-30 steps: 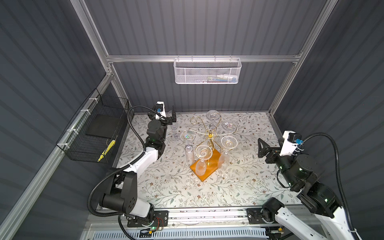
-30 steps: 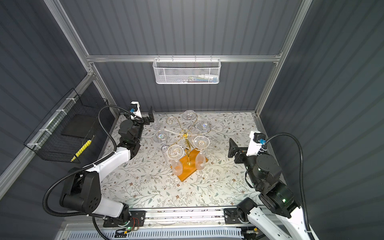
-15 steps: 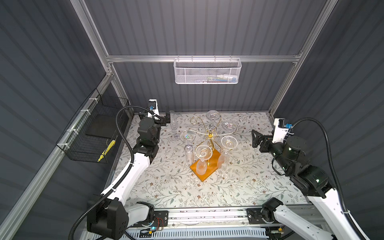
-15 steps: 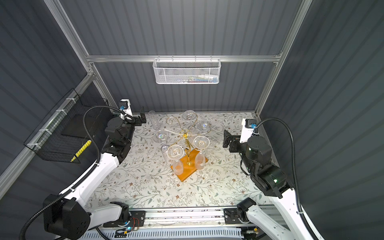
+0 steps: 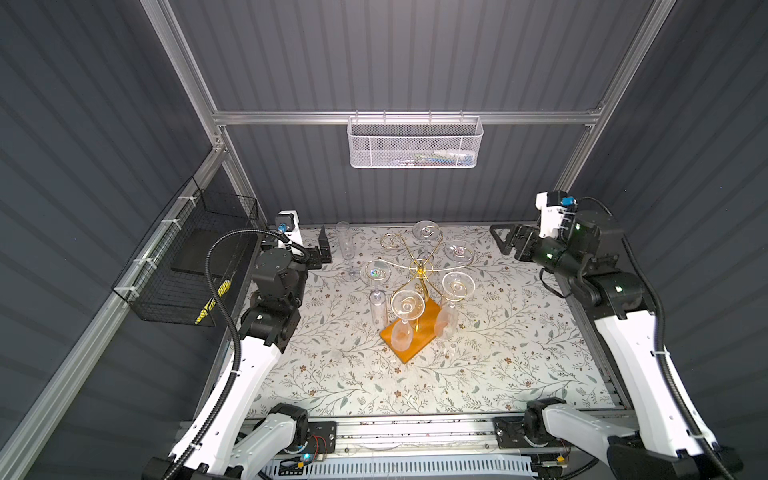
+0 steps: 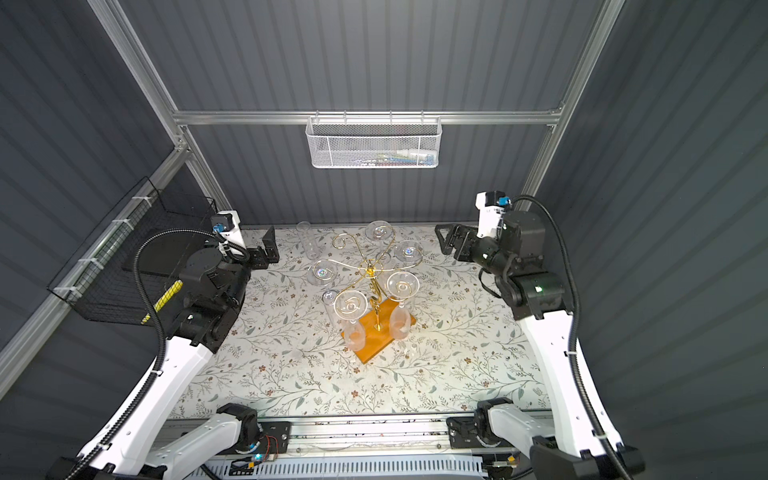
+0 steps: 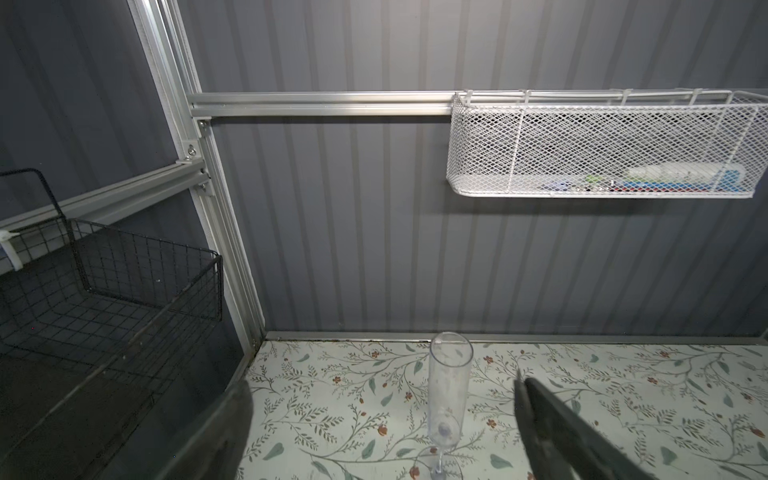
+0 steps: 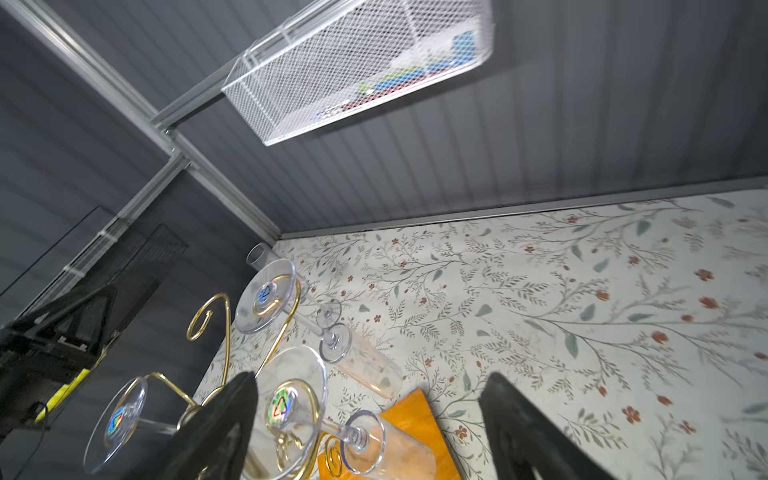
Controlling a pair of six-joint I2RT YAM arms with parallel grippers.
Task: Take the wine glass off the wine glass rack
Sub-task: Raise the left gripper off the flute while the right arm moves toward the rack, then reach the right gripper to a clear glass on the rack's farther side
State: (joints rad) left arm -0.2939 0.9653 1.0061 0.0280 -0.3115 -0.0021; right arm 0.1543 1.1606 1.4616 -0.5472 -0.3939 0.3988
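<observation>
The gold wire wine glass rack stands mid-table on its orange wooden base. Several clear wine glasses hang upside down from its arms, such as one at the front right. My right gripper hovers open to the right of the rack, touching nothing. In the right wrist view a hanging glass's foot shows beyond its spread fingers. My left gripper is open at the back left, with an upright glass standing free on the table ahead of it.
A white mesh basket hangs on the back wall. A black wire basket hangs on the left wall. The table carries a floral cloth. Grey walls close in on three sides.
Both arms have risen. The right gripper has travelled toward the back, ending level with the rack's rear arms. The left gripper has drawn slightly leftward from the upright glass.
</observation>
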